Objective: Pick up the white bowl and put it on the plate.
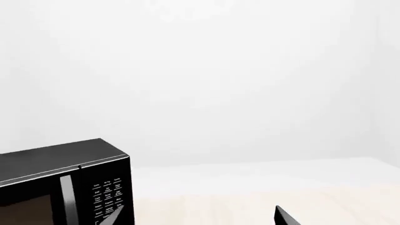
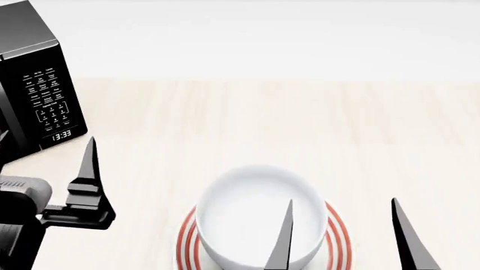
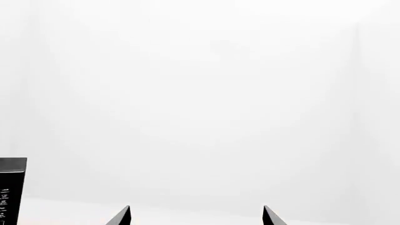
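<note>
Nearest the head camera: my right gripper, two dark fingers spread wide apart, nothing between them. One finger crosses in front of the white bowl, the other stands off to the side past the plate's edge.

The white bowl sits upright on the plate, red rings showing around it on both sides. It looks roughly centred, slightly toward the far side of the plate. Can't confirm from these views whether the bottom edge is fully seated; frame cuts it off.

My left gripper is parked well off to the left near the microwave. Only one finger reads clearly in head view, so I cannot tell if it's apart or together. Left wrist cam shows just finger tips, microwave and wall.

Right wrist cam: finger tips wide apart, blank wall, no bowl in view.

Judgement: placement looks done, I'm in the release/clear-out step. Next move calls for backing the right arm up and away without clipping the bowl rim with the near finger. Table around it offers room.
</note>
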